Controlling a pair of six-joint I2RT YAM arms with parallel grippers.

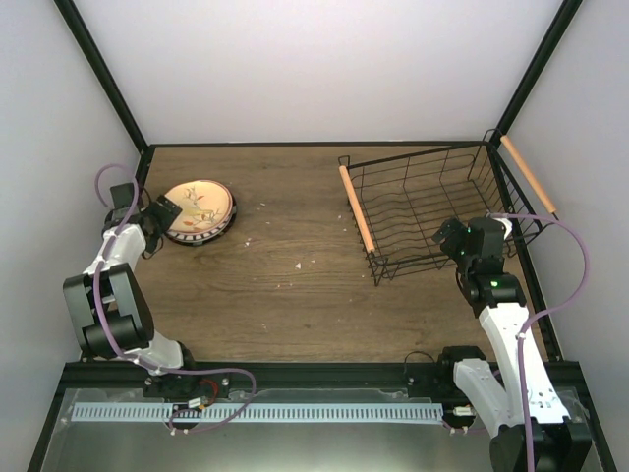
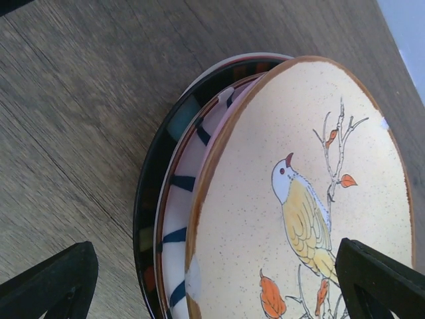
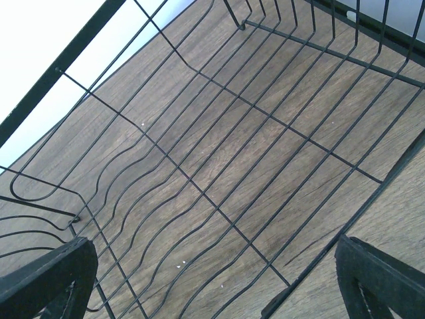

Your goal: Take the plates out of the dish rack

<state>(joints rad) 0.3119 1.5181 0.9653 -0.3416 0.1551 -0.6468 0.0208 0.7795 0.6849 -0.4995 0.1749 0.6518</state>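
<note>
Your round plates [image 1: 200, 211] sit stacked at the left, tan bird-print plate [image 2: 319, 186] topmost, outside the black wire dish rack [image 1: 418, 208]. Left gripper [image 1: 161, 210] gapes beside the stack; right gripper [image 1: 445, 237] gapes over the rack.

I count one wire dish rack [image 1: 432, 211] with two wooden handles [image 1: 356, 206], and one stack of plates [image 1: 200, 210], at least four high.

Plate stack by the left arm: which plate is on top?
The tan speckled plate with the painted bird and orange leaves; the black-striped white plate and a dark-rimmed plate lie beneath it.
</note>
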